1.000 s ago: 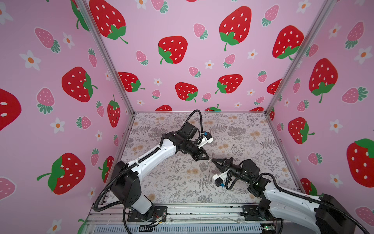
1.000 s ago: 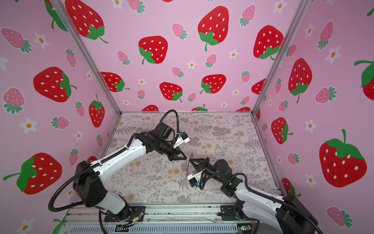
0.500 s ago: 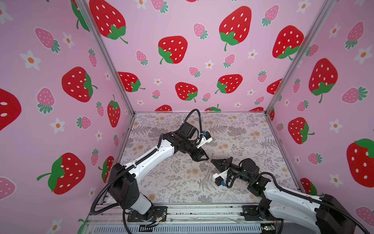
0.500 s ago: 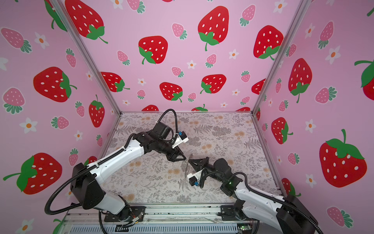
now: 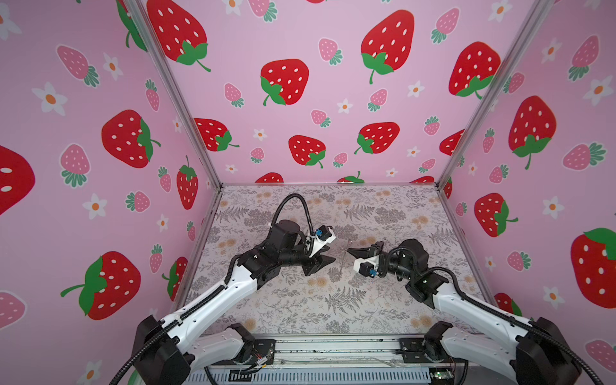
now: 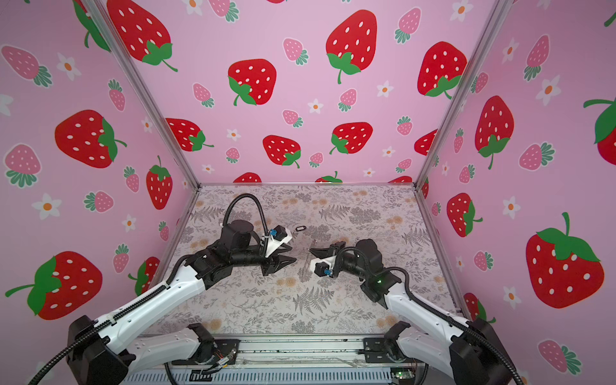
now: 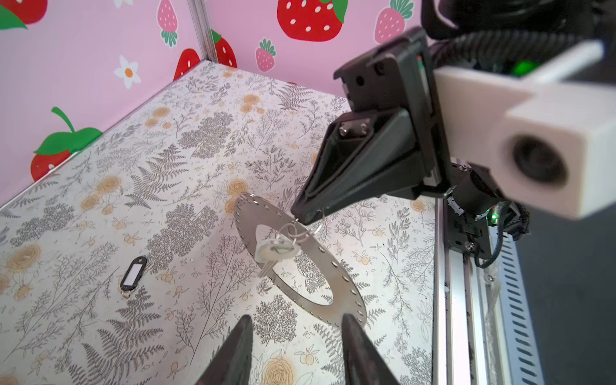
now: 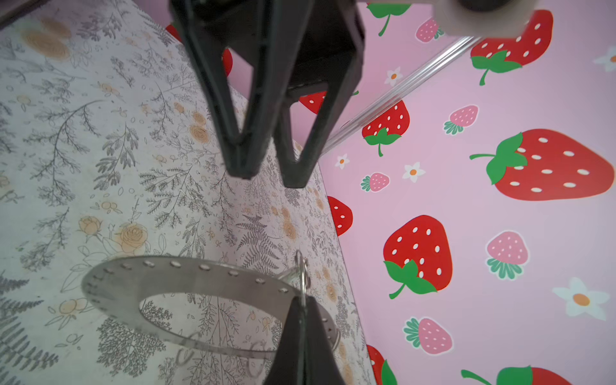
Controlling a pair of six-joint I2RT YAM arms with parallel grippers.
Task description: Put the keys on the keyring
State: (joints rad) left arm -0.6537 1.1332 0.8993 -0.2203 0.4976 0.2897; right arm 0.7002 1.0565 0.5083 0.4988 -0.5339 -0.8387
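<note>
Overhead, the keyring [image 7: 248, 215] is held tilted above the table [image 7: 186, 150], its rim pinched between the clenched jaws of the right gripper [image 7: 301, 215]. A key [image 7: 275, 250] is seen hanging from a small wire loop [image 7: 293, 231] on the keyring, just beside that grip. The left gripper [image 8: 266, 178] is poised near the opposite edge, jaws parted and nothing grasped. An oval tag [image 7: 133, 273] is seen lying flat on the table, well apart.
</note>
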